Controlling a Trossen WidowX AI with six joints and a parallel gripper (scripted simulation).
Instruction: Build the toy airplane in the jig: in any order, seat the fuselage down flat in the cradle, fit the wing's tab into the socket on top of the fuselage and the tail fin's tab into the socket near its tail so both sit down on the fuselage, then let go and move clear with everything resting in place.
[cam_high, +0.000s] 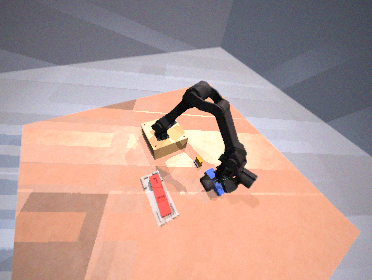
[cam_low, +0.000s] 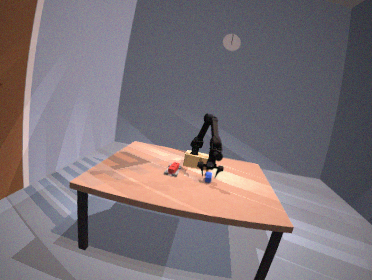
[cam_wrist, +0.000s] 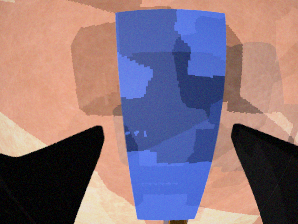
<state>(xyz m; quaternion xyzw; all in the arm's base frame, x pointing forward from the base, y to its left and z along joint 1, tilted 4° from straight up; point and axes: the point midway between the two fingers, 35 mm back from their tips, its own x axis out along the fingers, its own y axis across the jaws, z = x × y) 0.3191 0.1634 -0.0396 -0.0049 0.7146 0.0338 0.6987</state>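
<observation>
The red fuselage (cam_high: 160, 196) (cam_low: 173, 168) lies lengthwise in the pale grey cradle (cam_high: 161, 221). The blue wing (cam_high: 219, 190) (cam_low: 208, 177) (cam_wrist: 165, 100) lies on the table, away from the cradle. My gripper (cam_high: 218, 184) (cam_low: 210, 175) (cam_wrist: 169, 132) is open, low over the wing, with one finger on each side of it. The wrist view shows a gap between each fingertip and the wing's sides. The small yellow tail fin (cam_high: 199, 160) stands on the table between the wing and the arm's base. The wing's underside and tab are hidden.
A pale wooden block (cam_high: 170, 147) (cam_low: 189, 158) stands under the arm's base, behind the parts. The tail fin is close to the wing's end nearest the base. The cradle with the fuselage lies to the left of the gripper in the top and exterior views.
</observation>
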